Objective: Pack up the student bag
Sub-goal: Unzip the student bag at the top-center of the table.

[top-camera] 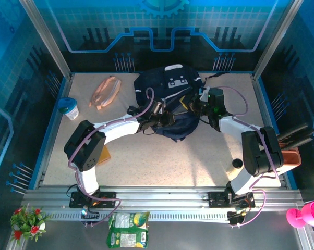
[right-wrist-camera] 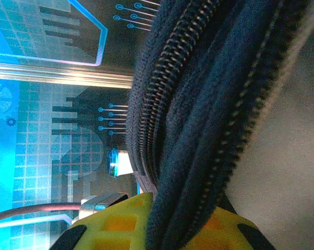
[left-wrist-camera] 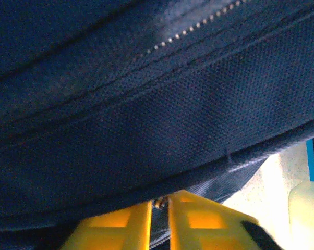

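Yellow fingers (left-wrist-camera: 120, 226) of the left hand (left-wrist-camera: 159, 208) stand almost pressed together. In the thin slit between them sit a fold of navy cloth and a small metal glint, so I judge it to be pinching the near left hem of the student bag (top-camera: 146, 86). A little farther in and to the right, the right hand (right-wrist-camera: 172, 221) is pinching the zipper track (right-wrist-camera: 162, 88), whose teeth and cloth run straight out from between its fingers. The bag itself lies slumped in the far middle of the tabletop (top-camera: 172, 161), white patch toward the far edge, with both arms reaching in from the near edge to opposite sides of it. The step in hand looks like spreading the mouth so things can go in. To do that well, each grip should bite cloth beside the teeth, not the teeth themselves. The pull should be even, outward and slightly up, so the soft fabric gapes and the whole bag does not drag sideways. If either hold is shallow the hem may slip free. Beyond the left arm, a lidded cup (top-camera: 68, 108) stands by the left edge, and a pink pouch (top-camera: 106, 91) lies toward the far left corner, well apart from the bag.
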Controlling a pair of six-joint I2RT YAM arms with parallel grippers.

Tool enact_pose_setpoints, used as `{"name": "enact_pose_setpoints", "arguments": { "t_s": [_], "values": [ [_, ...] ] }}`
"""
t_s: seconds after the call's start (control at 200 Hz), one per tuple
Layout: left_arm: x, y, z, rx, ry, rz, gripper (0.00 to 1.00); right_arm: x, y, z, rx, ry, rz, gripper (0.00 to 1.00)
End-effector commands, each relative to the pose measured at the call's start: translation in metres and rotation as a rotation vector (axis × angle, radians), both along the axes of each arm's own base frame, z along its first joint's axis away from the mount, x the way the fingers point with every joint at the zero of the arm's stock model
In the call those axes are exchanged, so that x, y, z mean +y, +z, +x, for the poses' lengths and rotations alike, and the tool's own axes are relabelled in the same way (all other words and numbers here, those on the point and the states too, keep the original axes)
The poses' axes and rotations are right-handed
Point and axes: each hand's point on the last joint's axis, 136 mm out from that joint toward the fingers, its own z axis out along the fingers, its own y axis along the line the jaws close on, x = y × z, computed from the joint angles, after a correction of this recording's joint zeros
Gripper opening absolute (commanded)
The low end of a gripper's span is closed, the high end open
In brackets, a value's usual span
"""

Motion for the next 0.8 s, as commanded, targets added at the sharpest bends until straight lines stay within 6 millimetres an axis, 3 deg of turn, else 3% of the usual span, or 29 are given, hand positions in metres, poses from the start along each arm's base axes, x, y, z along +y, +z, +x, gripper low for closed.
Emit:
{"name": "enact_pose_setpoints", "arguments": {
  "t_s": [0.0, 0.795],
  "values": [
    [0.002, 0.004, 0.000, -0.028, -0.002, 0.018, 0.25, 0.014, 0.037, -0.005, -0.120, 0.062, 0.044, 0.13],
    [-0.005, 0.008, 0.020, 0.022, 0.150, -0.098, 0.24, 0.016, 0.038, -0.008, -0.125, 0.070, 0.058, 0.12]
  ]
}}
